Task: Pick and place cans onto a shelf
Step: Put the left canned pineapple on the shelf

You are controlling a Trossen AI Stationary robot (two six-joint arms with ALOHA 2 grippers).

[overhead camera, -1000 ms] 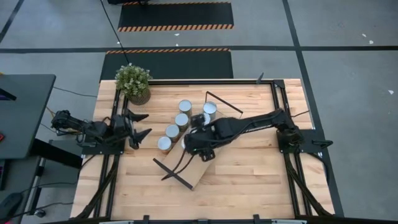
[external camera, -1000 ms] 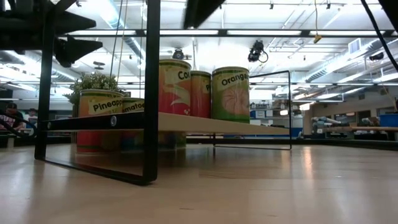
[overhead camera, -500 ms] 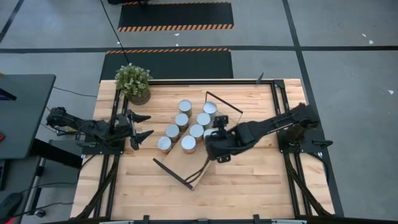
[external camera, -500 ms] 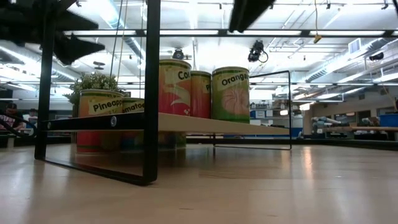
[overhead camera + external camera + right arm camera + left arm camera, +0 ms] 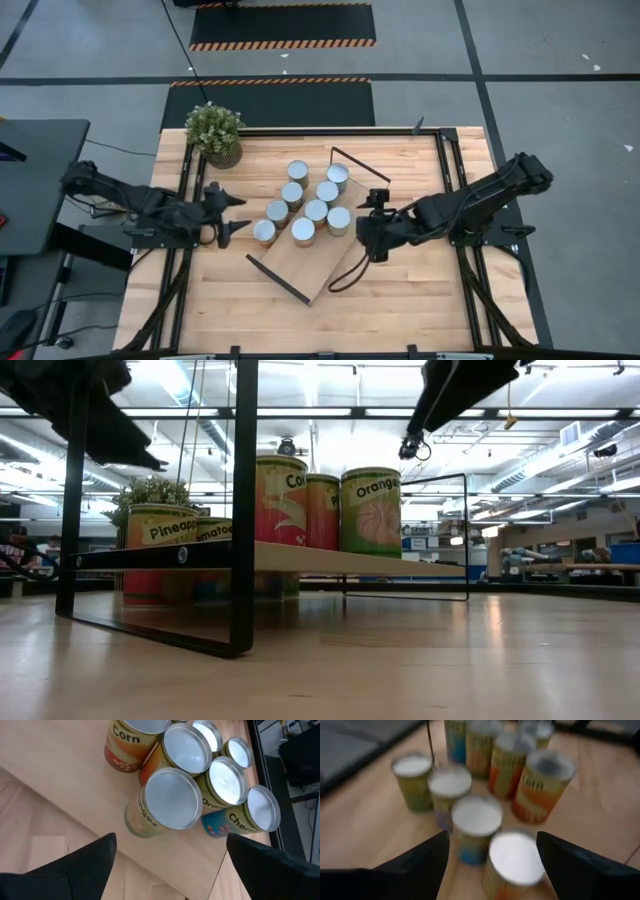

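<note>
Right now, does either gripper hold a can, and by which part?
Nothing is held. The right gripper is open beside the shelf, apart from the cans; the left gripper is open too.

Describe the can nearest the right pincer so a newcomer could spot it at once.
Find the shelf, the light board lying diagonally mid-table. Cans stand in two slanted rows along its upper-left long side. One can sits outside those rows on the board, on the side facing the open right pincer; its label reads Orange, next to one marked Corn.
</note>
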